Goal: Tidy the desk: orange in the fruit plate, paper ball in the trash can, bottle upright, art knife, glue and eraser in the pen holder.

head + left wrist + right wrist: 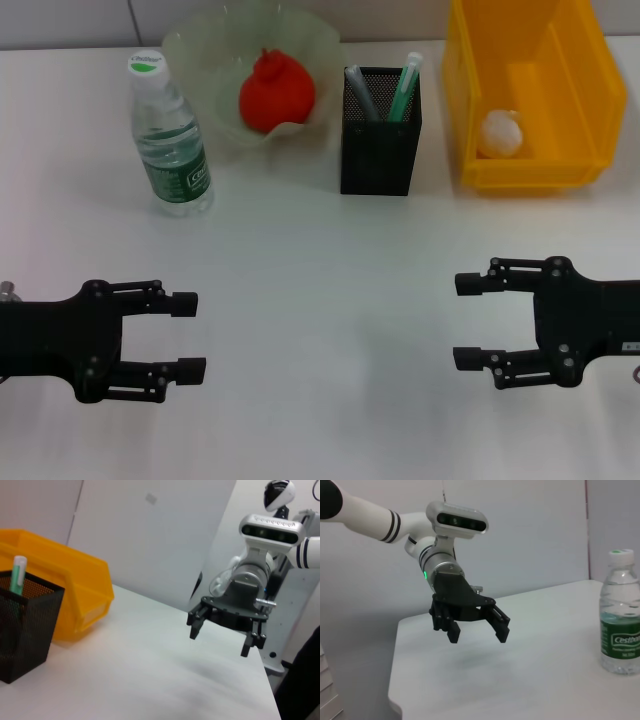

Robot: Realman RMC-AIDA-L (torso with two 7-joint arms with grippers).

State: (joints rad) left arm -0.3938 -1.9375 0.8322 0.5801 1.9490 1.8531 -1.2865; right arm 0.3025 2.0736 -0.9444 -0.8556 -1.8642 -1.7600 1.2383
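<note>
The orange [277,92] lies in the translucent fruit plate [190,45] at the back. The water bottle [171,140] stands upright to its left and also shows in the right wrist view [621,612]. The black mesh pen holder [378,150] holds a grey art knife [361,93] and a green glue stick [406,82]. No eraser shows. The paper ball [501,133] lies in the yellow trash can [590,80]. My left gripper [190,337] is open and empty at the front left. My right gripper [464,320] is open and empty at the front right.
The white table [320,260] ends at a wall behind the objects. The left wrist view shows the pen holder [25,625], the trash can [75,595] and my right gripper [220,642]. The right wrist view shows my left gripper [478,637].
</note>
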